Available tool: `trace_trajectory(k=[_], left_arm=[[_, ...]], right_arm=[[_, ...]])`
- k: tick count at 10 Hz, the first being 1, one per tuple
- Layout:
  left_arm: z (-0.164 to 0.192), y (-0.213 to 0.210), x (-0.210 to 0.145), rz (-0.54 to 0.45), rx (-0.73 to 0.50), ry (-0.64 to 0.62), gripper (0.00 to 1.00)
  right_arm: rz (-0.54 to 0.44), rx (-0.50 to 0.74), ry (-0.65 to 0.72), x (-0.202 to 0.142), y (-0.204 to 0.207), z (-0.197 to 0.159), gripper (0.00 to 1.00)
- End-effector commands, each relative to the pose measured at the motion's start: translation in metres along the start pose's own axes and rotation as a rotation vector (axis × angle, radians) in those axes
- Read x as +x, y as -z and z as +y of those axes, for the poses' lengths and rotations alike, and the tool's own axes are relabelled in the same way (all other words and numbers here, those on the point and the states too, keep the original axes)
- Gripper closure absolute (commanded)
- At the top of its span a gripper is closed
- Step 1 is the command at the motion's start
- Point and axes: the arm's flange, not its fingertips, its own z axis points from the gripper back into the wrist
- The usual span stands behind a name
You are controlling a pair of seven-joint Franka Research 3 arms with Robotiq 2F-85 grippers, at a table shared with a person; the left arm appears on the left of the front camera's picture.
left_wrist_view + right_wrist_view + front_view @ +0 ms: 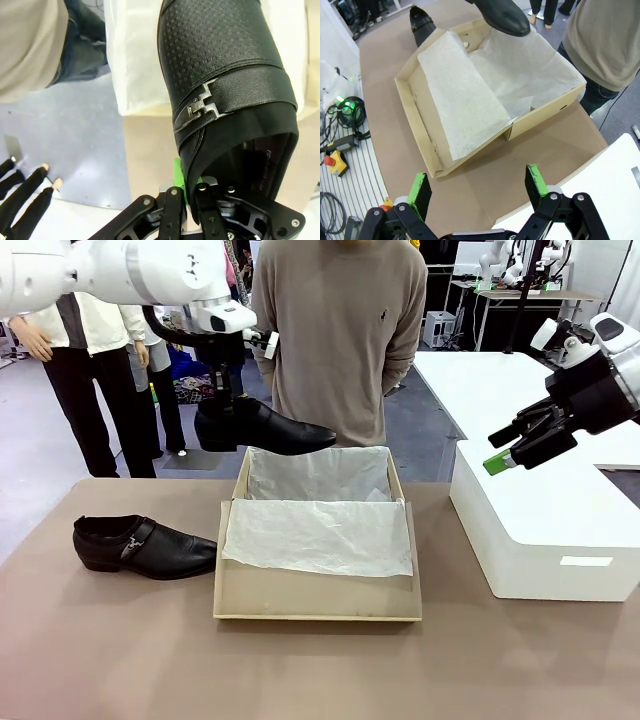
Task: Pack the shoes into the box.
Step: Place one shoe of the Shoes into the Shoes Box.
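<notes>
left jaws clenched on the heel rim of one black shoe (265,427) above the far left corner of the box (316,602), right jaws spread empty; such a thin pinch may let it tilt and catch the wall

Bright, even light leaves soft shadows and sheen on the lifted shoe (265,427).

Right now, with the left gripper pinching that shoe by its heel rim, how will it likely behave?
The black dress shoe is probably stiff: it juts out nearly level from the left gripper without sagging. Its glossy leather looks slippery, so, pinched at the heel rim alone, it might pivot toe-down.
</notes>
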Motion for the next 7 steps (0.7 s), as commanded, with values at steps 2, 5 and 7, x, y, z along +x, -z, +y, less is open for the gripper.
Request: trace_trajectory(k=[2,5,7], left_arm=[[-0.001,0.004,0.023,-0.003,0.068,-0.093,1.00],[-0.006,0.011,0.027,-0.017,0.025,-0.026,1.00],[-0.002,0.013,0.031,-0.020,0.045,-0.079,1.00]], right_arm=[[-0.037,0.011,-0.023,0.001,0.003,-0.003,0.00],[-0.037,0.011,-0.023,0.001,0.003,-0.003,0.00],[-0.037,0.011,-0.023,0.001,0.003,-0.003,0.00]])
